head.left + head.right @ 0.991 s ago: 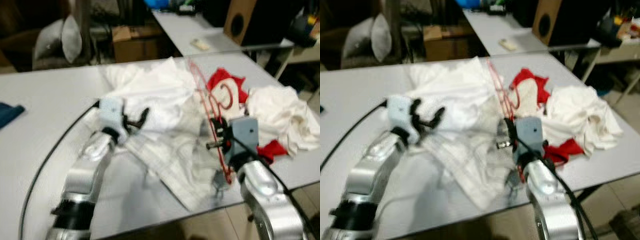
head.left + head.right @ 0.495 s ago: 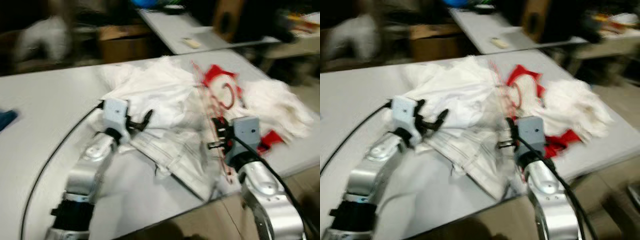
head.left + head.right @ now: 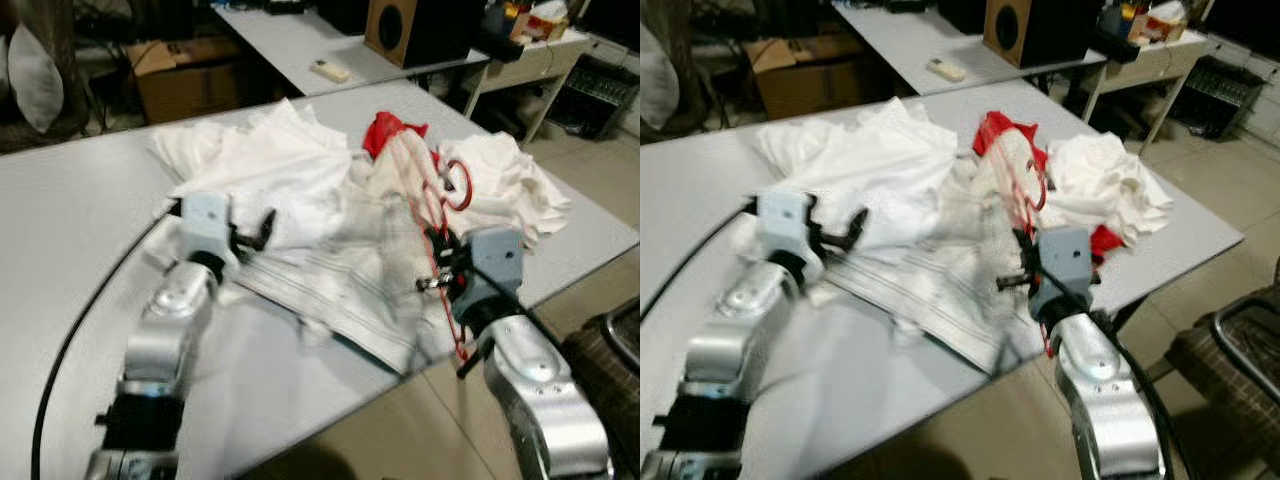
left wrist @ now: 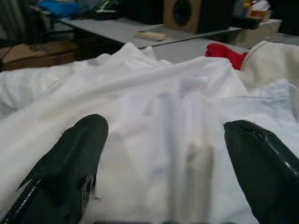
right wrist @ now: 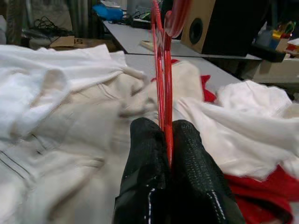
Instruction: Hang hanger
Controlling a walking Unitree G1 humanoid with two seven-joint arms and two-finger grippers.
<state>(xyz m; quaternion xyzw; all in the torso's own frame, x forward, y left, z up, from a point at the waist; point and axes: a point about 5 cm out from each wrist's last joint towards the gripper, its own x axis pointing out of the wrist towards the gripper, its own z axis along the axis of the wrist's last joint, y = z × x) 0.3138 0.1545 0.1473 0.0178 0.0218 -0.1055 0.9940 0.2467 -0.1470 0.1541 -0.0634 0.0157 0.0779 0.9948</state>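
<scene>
Hanger (image 3: 440, 215), thin and red, pinched low down in the right gripper (image 3: 437, 275) above the heap of white clothes (image 3: 300, 190) on the grey table (image 3: 60, 230). Stands nearly upright from the fingers, long side running up and away toward the far table edge, hook at the top near the red cloth (image 3: 385, 130). Much nearer the right arm than the left. Left gripper (image 3: 262, 228) out over the white clothes, well apart from the hanger. Near table edge just under the right wrist, bare floor to the right of it, a dark chair (image 3: 610, 350) low on the right, so open room for moving lies mostly up and to the right. No rail or bar to hang it on to be seen, so probably has to be carried somewhere else first.

Same scene from the right eye: hanger (image 3: 1025, 205) rising out of the right gripper (image 3: 1022, 268), white pile (image 3: 1110, 185) just beside it.

Left wrist: two black fingers (image 4: 70, 163) spread wide apart, nothing between them, white cloth (image 4: 177, 121) right below.

Right wrist: two black fingers (image 5: 147, 163) pressed together on the red hanger (image 5: 161, 70), wire running straight up out of them, cream cloth (image 5: 84, 121) lying below
</scene>
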